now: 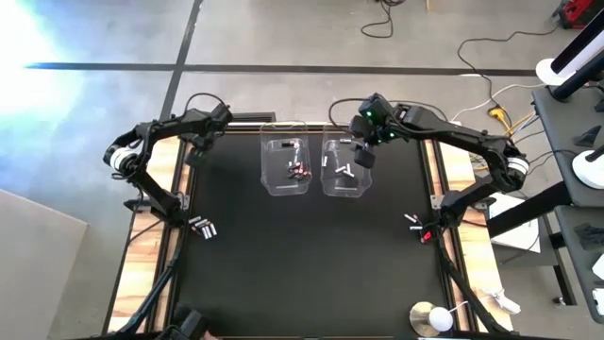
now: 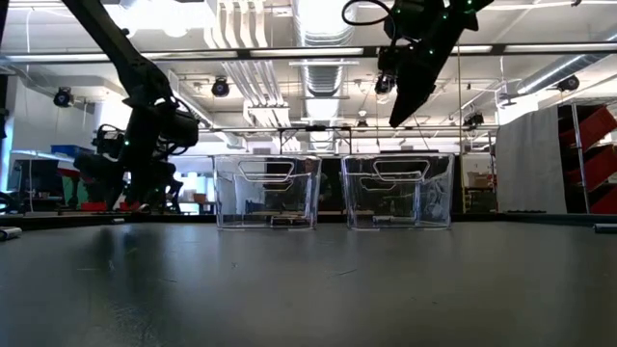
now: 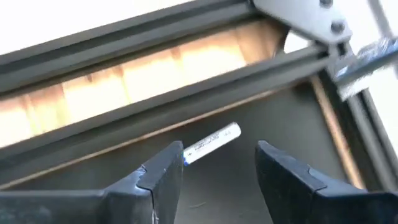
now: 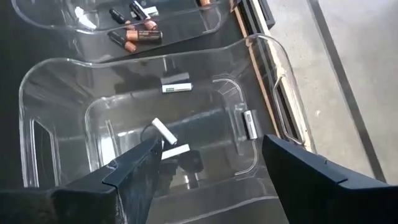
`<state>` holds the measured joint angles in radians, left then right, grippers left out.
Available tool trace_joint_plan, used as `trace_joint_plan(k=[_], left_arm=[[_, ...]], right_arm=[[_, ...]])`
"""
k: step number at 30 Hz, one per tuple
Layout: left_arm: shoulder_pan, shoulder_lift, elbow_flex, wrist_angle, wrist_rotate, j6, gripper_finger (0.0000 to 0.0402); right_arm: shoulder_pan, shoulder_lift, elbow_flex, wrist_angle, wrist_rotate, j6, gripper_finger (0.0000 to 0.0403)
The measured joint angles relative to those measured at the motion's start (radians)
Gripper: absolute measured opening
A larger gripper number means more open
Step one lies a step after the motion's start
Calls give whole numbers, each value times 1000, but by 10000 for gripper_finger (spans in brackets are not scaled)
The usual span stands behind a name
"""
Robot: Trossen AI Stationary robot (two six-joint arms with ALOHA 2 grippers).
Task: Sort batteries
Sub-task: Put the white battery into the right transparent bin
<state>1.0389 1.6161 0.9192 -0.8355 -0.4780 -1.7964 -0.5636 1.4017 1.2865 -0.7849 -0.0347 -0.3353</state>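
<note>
- Two tubs sit side by side at the table's far end: left tub (image 1: pixel 287 166), right tub (image 1: pixel 343 170).
- Batteries (image 1: pixel 300 171) lie inside both.
- More batteries (image 1: pixel 203 227) lie near each side edge.

strong glare whitens the upper left of the high view. ceiling lights shine along the top of the low view, arms silhouetted. the left wrist view is motion-blurred, its top edge overexposed.

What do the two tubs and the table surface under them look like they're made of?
The two tubs look like clear, glossy hard plastic: batteries show straight through their walls, and the rims catch highlights. The table surface looks like a matte black mat or sheet, probably rubber or plastic, edged by pale wood strips.
</note>
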Motion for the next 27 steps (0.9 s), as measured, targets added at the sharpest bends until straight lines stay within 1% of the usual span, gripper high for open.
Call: trace_joint_plan(k=[3,6,8,10,11,13,15,23,25,27], left_arm=[[-1,0,-1,-1,-27,-72,178],[-1,0,-17,5,-29,-152,178],[1,1,-52,48,-7,-193,178],[2,11,-92,113,42,-240,178],[2,20,-109,132,49,-263,178],[-19,22,-118,146,23,-287,178],[-31,27,-123,148,-4,-288,178],[-30,26,-124,146,-1,-275,178],[-30,28,-119,146,1,-223,178],[-27,35,-112,155,1,-124,178]], right_arm=[[0,0,0,15,-29,26,266],[0,-1,0,21,-65,49,261],[0,-1,0,22,-80,60,261],[0,-1,0,29,-82,65,263],[0,-1,0,29,-81,67,265],[0,-1,0,28,-81,71,270],[0,-1,0,28,-81,82,274],[0,-1,0,68,-81,81,283],[0,-1,0,80,-81,81,281],[0,1,0,95,-81,81,279]])
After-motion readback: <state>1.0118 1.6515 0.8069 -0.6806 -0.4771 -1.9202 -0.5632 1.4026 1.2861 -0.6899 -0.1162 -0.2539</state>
